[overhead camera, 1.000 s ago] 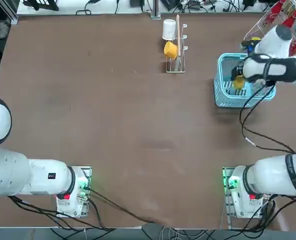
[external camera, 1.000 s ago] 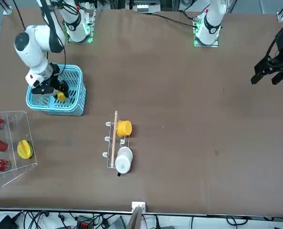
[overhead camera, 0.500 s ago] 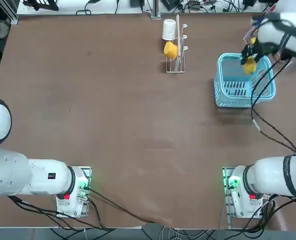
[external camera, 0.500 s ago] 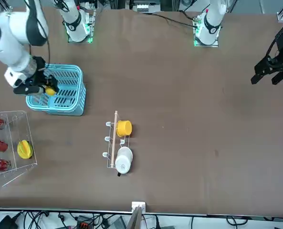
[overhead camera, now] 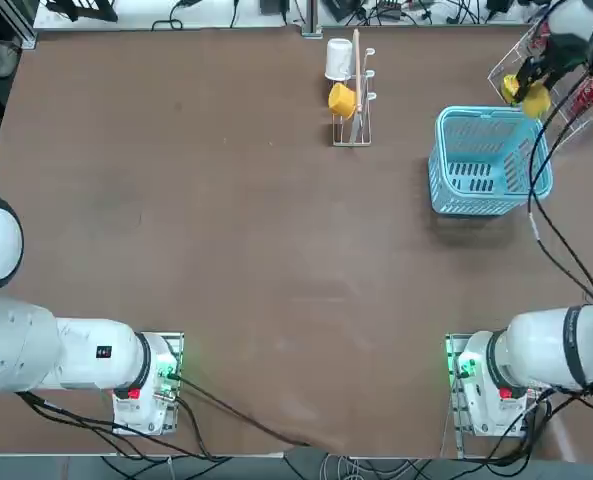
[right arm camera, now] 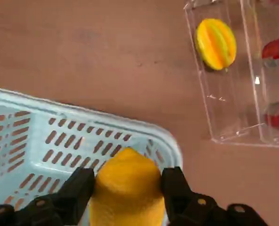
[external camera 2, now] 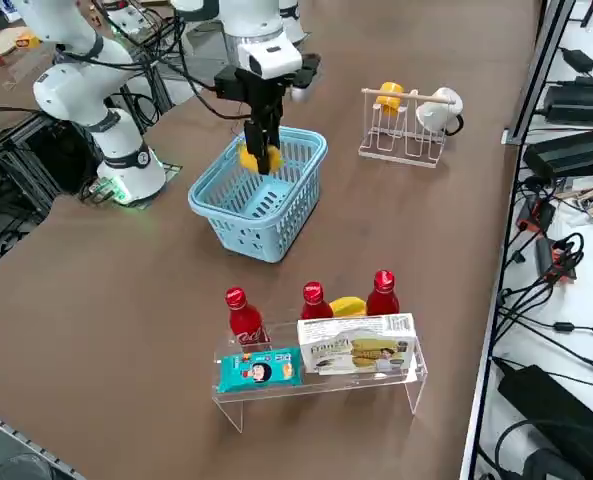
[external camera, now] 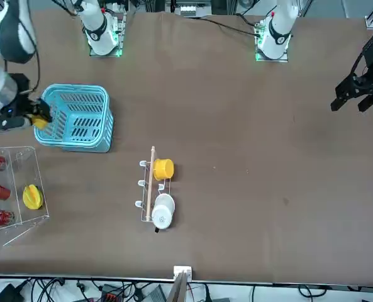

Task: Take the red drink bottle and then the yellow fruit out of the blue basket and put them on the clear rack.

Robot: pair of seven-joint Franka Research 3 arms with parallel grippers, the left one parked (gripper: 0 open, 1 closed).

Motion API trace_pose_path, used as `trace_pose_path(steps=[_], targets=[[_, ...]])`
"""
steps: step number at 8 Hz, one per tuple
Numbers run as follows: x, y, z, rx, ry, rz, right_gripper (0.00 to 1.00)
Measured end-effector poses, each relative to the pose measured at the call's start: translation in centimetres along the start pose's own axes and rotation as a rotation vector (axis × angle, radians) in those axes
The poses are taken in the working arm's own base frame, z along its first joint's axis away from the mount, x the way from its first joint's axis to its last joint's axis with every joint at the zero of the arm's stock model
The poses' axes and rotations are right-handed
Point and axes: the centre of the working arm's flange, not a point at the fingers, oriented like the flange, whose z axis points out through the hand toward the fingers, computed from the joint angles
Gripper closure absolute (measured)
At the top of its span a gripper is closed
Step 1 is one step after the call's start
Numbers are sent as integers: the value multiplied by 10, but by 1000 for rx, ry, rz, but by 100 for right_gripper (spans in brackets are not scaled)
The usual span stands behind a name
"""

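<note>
Now one yellow fruit [right arm camera: 126, 190] in right jaws [right arm camera: 128, 186], above basket [right arm camera: 101, 122].

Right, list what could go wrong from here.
The plain yellow lemon-like fruit could slip, as the right gripper pinches its rounded sides with only two fingers. On the clear acrylic rack, it might bump the three red bottles or the ridged yellow fruit, or roll along the slanted shelf.
</note>
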Motion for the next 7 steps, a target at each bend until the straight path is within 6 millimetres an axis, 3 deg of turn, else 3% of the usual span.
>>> trace_pose_path(steps=[2,4,7], targets=[[26,46,16,-9,-4,-97,16],[55,73,42,-59,-28,-181,16],[71,101,109,-111,-28,-270,16]])
